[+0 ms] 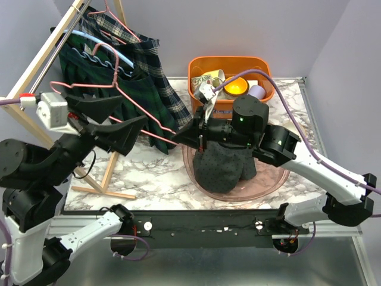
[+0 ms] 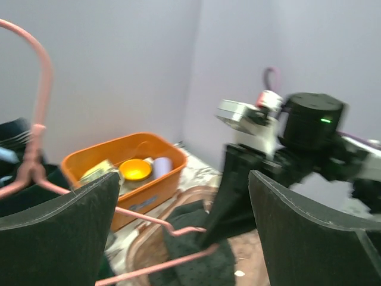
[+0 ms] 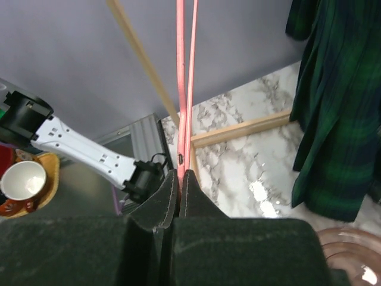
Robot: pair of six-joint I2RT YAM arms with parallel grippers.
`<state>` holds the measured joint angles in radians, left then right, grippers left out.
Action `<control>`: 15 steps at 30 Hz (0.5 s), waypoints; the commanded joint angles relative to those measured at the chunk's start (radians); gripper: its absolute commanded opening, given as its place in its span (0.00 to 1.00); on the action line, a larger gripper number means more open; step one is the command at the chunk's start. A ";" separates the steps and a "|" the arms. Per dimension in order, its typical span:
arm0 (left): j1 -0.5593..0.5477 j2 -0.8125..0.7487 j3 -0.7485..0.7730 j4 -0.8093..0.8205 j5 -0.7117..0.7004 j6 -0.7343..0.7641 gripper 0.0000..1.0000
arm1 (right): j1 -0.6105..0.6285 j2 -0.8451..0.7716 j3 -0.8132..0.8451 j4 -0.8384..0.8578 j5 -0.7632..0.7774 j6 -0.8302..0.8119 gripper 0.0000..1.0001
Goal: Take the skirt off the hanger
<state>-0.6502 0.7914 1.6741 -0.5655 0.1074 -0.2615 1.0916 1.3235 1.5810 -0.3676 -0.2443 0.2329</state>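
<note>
R claw is pinched tight on the thin pink wire hanger at one end. L claw stands wide apart w/ the wire crossing low through its gap, gripping nothing. The grey speckled fabric skirt lies slumped in the translucent pink round basin on the marble-pattern bench, under the R arm. Judging by that, the step in hand is moving the empty hanger back to the rack. Best to keep R's pinch firm so the hanger doesn't swing, then lift the hanger up & away toward the L side; close L on the wire nr the hook only if it sags. Watch the dark green plaid skirts on the light wooden rack just beside, easy to snag. Hanger's hook end is cut off in R wrist view.
</note>
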 commanded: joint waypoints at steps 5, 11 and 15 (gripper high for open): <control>-0.003 -0.069 -0.120 0.193 0.484 -0.065 0.99 | 0.005 0.175 0.302 -0.040 0.033 -0.181 0.01; -0.003 -0.073 -0.165 0.239 0.592 -0.068 0.99 | 0.004 0.344 0.511 -0.129 0.022 -0.213 0.01; -0.003 -0.077 -0.166 0.246 0.604 -0.055 0.99 | 0.005 0.401 0.597 -0.163 0.022 -0.205 0.01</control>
<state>-0.6502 0.7235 1.5089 -0.3721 0.6151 -0.3161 1.0916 1.6760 2.0651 -0.4732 -0.2249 0.0509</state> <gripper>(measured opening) 0.988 0.022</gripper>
